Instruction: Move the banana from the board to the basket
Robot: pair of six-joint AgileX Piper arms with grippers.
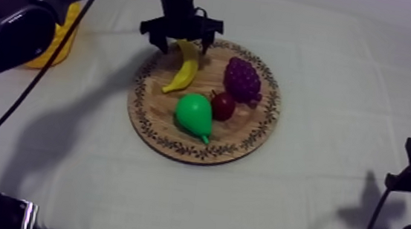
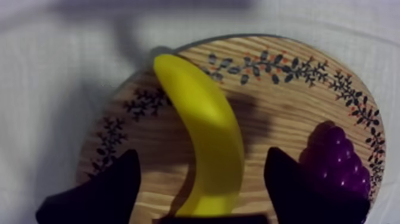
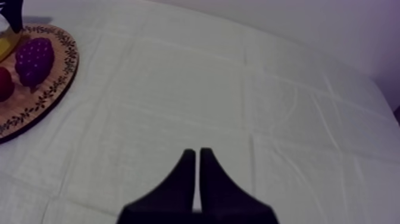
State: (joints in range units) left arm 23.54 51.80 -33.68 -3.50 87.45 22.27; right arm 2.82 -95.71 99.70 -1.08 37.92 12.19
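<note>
Banana [image 1: 184, 65]: laid on board [image 1: 150, 115].
Left gripper [image 2: 202, 182]: pointed down over banana, fingers held apart.
Right gripper [image 3: 197, 156]: parked low, fingers pressed together.

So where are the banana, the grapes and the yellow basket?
banana [image 1: 187, 65], top view, middle of its curve.
grapes [image 1: 243, 79], top view, centre of the bunch.
yellow basket [image 1: 68, 43], top view, its side wall.

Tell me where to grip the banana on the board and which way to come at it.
Grip the banana across its middle, over its narrow width, coming straight down from above. It lies flat on the wooden board, curved, with bare wood on either side and the grapes clear of it. The open left gripper hangs over it, a finger at each side.
</note>
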